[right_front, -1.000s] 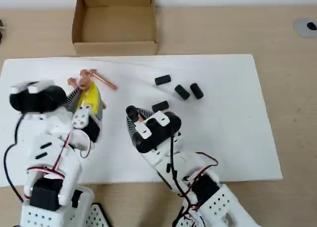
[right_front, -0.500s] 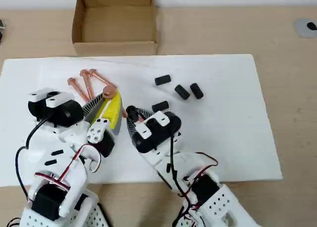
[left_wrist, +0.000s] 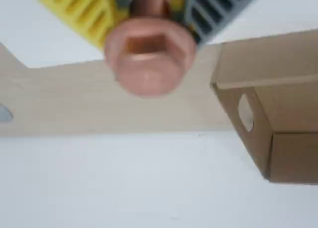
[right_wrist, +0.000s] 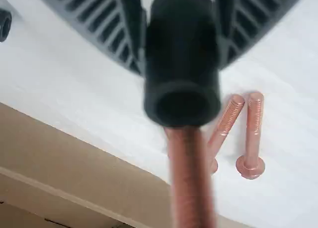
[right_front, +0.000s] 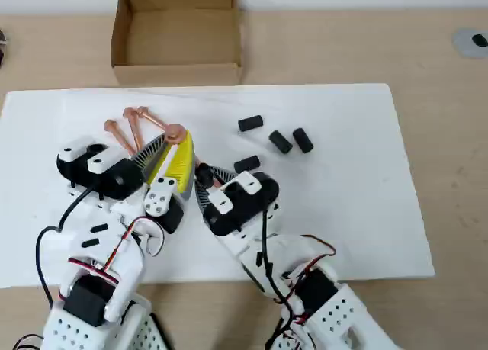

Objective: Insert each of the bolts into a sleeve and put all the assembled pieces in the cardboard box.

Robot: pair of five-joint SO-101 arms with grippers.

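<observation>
While L fingers [left_wrist: 74,9] clamp a bolt [left_wrist: 149,54], R fingers [right_wrist: 89,19] clamp a sleeve [right_wrist: 181,54].

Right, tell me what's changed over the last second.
The left gripper swung right, away from the loose bolts, carrying a copper bolt toward the black sleeve held in the right gripper; the bolt's tip is now close to the sleeve's mouth. The right gripper, the loose sleeves, the loose bolts and the cardboard box stayed put.
</observation>
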